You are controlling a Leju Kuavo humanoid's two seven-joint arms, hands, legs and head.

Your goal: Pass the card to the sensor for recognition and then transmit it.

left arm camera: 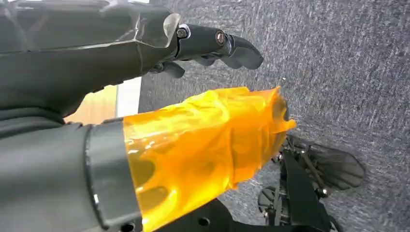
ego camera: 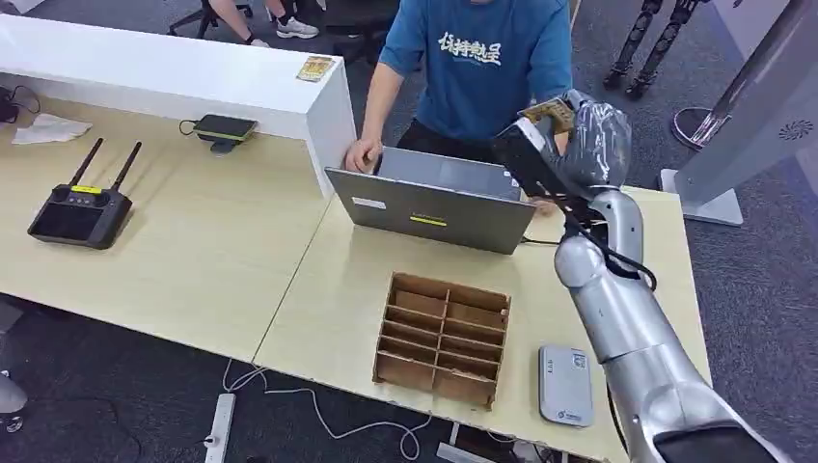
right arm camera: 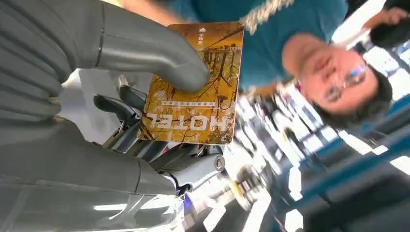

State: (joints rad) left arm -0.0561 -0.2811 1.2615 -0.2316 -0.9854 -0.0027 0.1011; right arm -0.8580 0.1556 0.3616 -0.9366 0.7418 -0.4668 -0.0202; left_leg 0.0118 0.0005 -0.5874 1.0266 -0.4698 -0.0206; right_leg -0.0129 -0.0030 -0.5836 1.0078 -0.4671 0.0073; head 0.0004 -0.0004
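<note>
My right hand (ego camera: 564,145) is raised above the table's far edge, in front of a person in a blue shirt (ego camera: 482,58). It pinches a yellow-brown hotel card (ego camera: 547,109). In the right wrist view the grey thumb (right arm camera: 145,50) presses on the card (right arm camera: 193,96), with darker fingers behind it. A flat white sensor (ego camera: 565,384) lies on the table near the front right corner, well below the hand. My left hand (left arm camera: 145,121) hangs over grey carpet; its thumb is wrapped in orange tape and its fingers (left arm camera: 217,46) are apart, holding nothing.
A grey laptop (ego camera: 434,198) stands between me and the person, whose hand (ego camera: 363,154) rests beside it. A wooden divider box (ego camera: 444,338) sits left of the sensor. A second card (ego camera: 315,68) lies on the white counter (ego camera: 174,72). A black remote controller (ego camera: 82,212) lies far left.
</note>
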